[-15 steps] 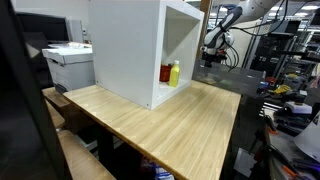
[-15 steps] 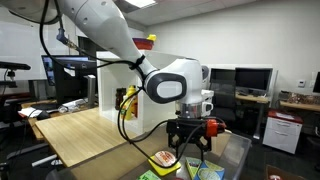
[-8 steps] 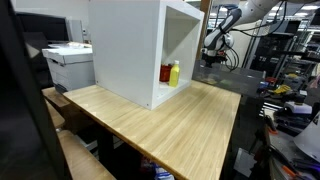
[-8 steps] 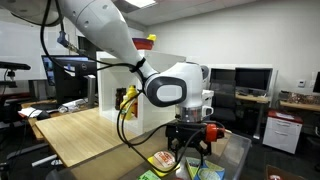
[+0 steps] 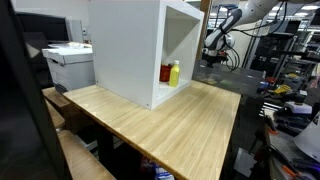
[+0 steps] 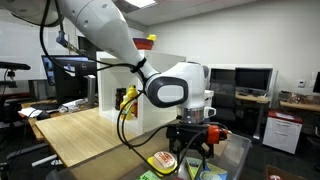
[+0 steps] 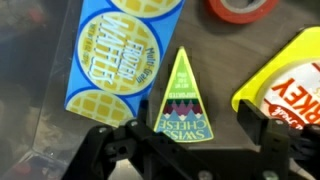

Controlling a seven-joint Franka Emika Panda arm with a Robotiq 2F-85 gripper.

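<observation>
In the wrist view my gripper (image 7: 185, 140) is open, with one dark finger on each side of a green triangular Swiss cheese wedge (image 7: 185, 100) that lies flat in a clear bin. A blue waffle box (image 7: 115, 50) lies to its left, a yellow packet (image 7: 290, 85) to its right and a red ring (image 7: 243, 8) at the top. In an exterior view the gripper (image 6: 190, 148) hangs just above the bin (image 6: 238, 150), beside a yellow round item (image 6: 162, 160). In an exterior view the gripper (image 5: 212, 58) is far off, past the table.
A white open cabinet (image 5: 130, 50) stands on the wooden table (image 5: 170, 120) and holds a yellow bottle (image 5: 174, 72) and a red container (image 5: 166, 73). The table also shows in an exterior view (image 6: 80, 130). A printer (image 5: 70, 62) and desks with monitors surround it.
The gripper has sunk slightly toward the bin; its fingers stay open. Nothing else has moved.
</observation>
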